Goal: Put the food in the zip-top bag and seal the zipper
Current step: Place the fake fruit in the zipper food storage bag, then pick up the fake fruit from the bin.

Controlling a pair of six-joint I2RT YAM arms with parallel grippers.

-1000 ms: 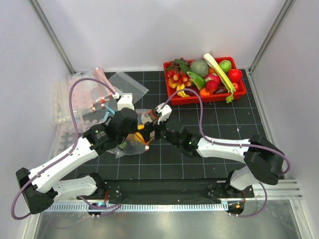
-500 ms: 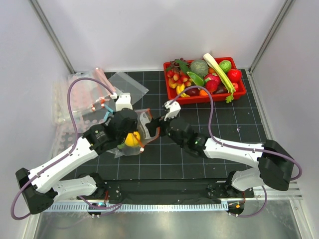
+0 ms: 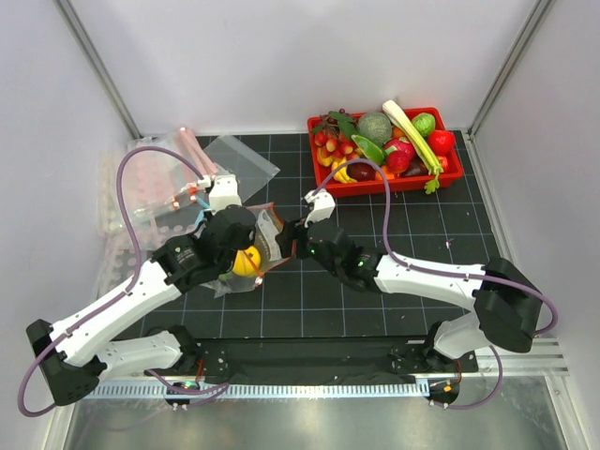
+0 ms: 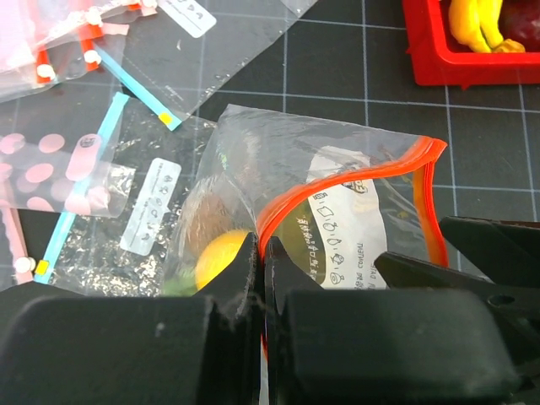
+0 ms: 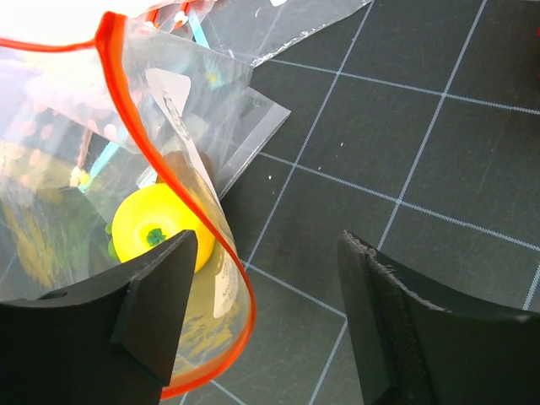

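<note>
We judge the filling at least partly done: the yellow fruit point(image 5: 156, 224) lies inside the zip-top bag point(image 3: 251, 253), left of the mat's centre, though we cannot tell what else lies with it. Our left gripper point(image 4: 263, 270) is pinched on the zipper point(image 4: 337, 175), and the mouth gapes unsealed. Our right gripper point(image 5: 268, 245) hangs spread and empty just right of it, so sealing remains.

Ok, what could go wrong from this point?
The zipper gapes, pinched only by the left end effector; tilting the zip-top bag could spill the yellow fruit. The open right end effector sits at just one curled lip; closing there may crumple it rather than seal.
</note>
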